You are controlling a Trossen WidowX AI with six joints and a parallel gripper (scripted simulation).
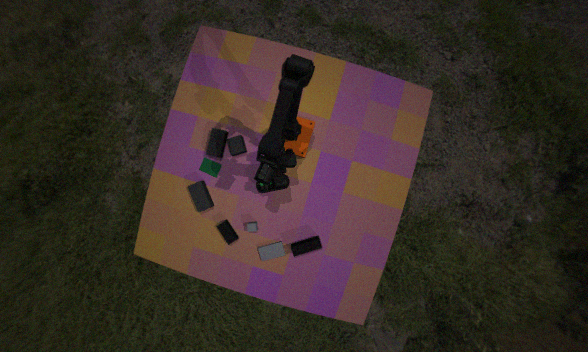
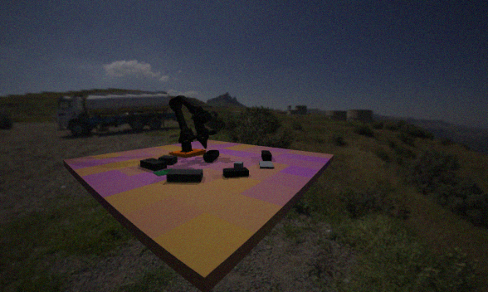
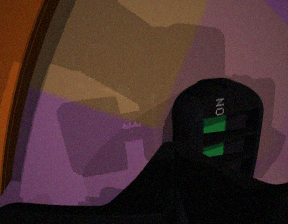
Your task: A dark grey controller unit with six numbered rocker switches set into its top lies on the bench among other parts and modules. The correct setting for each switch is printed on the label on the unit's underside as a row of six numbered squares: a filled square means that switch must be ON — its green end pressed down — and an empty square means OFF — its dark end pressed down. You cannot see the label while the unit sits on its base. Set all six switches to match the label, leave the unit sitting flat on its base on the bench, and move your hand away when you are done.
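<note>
The black parallel-jaw gripper (image 2: 205, 147) (image 3: 171, 149), clenched on nothing, seems poised just beside the dark rounded controller unit with green-ended rockers (image 1: 274, 185) (image 2: 211, 156) (image 3: 218, 95), nearer its ON-marked end.

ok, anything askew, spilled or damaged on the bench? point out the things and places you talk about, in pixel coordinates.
Nothing clearly stands out: no spill or breakage visible. The controller unit (image 1: 277, 185) (image 2: 211, 156) (image 3: 232, 125) is partly hidden in the top and wrist views, so can't vouch for its covered switches.
</note>
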